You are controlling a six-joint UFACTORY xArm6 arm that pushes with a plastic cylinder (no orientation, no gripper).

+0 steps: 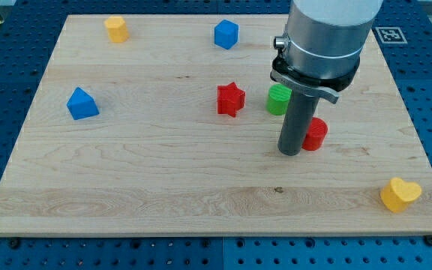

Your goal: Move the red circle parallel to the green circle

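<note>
Camera view: my tip (289, 152) sits on the desk (126, 180), pressed against the left side of the red circle (316, 134). No gripper here, just a bare rod, nothing grasped. The red circle lies to the tip's right, below and right of the green circle (278, 99), close by. Red star (230, 99) stands clear, left. Lining them up looks to need an upward nudge.

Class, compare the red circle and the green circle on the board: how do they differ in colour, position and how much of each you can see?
The red circle is red; the green circle is green. The red circle lies lower and further to the view's right than the green one. My tip sits right against the red circle's left side, while the green circle stands higher, beside the rod. The rod hides part of each. Both are short upright cylinders of similar size.
</note>
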